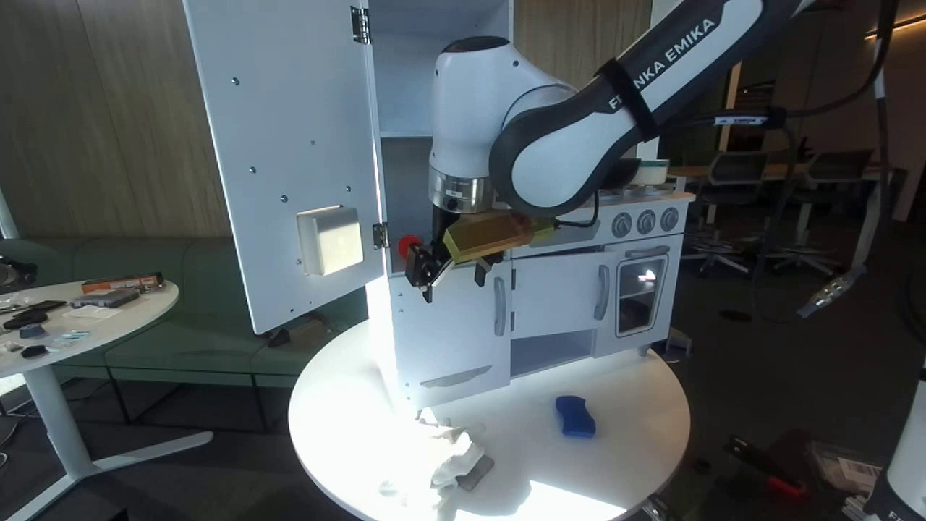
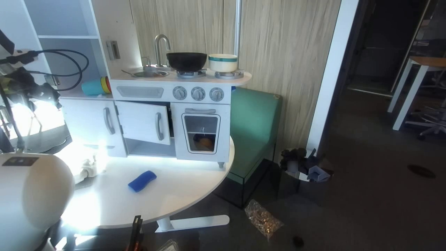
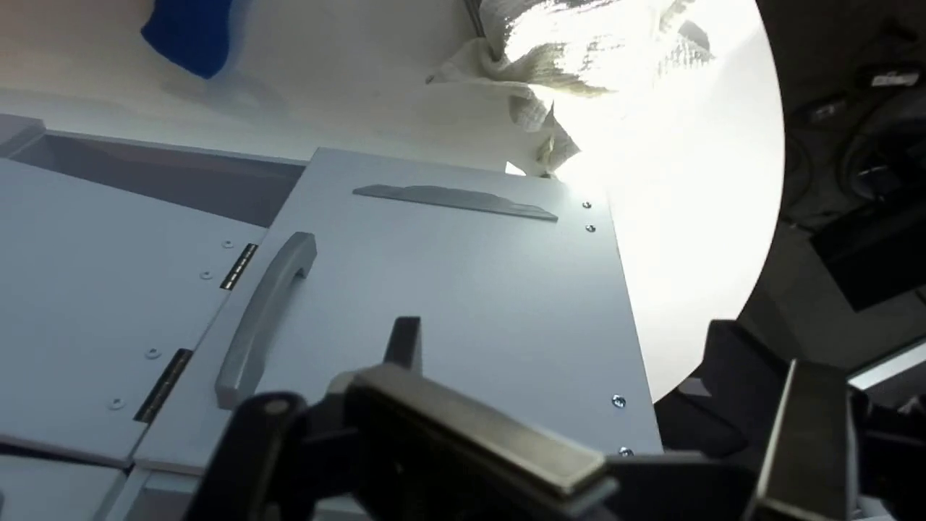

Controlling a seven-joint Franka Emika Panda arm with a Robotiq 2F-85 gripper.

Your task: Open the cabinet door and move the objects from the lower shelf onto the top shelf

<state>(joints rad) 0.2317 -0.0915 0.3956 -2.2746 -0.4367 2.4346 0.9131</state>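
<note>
The cabinet door (image 1: pixel 289 145) is swung wide to the left, its inner face towards the camera. Inside the cabinet, the top shelf (image 2: pixel 68 37) crosses the upper compartment with nothing visible on it. On the lower shelf (image 2: pixel 75 95), a stacked blue, yellow and red object (image 2: pixel 94 87) lies on its side by the right wall. A small red object (image 1: pixel 409 246) shows at the compartment's left, partly behind my gripper (image 1: pixel 456 281). My arm hides the rest of the lower shelf there. The gripper (image 3: pixel 568 340) hangs open before the shelf's front edge, its spread fingers holding nothing.
Below is a shorter door (image 3: pixel 470 289) with a grey handle (image 3: pixel 268 318); beside it another small door (image 2: pixel 143 122) stands slightly ajar. A blue sponge (image 1: pixel 576 416) and a crumpled cloth (image 1: pixel 452 456) lie on the round table (image 1: pixel 622 463). A black pan (image 2: pixel 186 61) sits on the stove.
</note>
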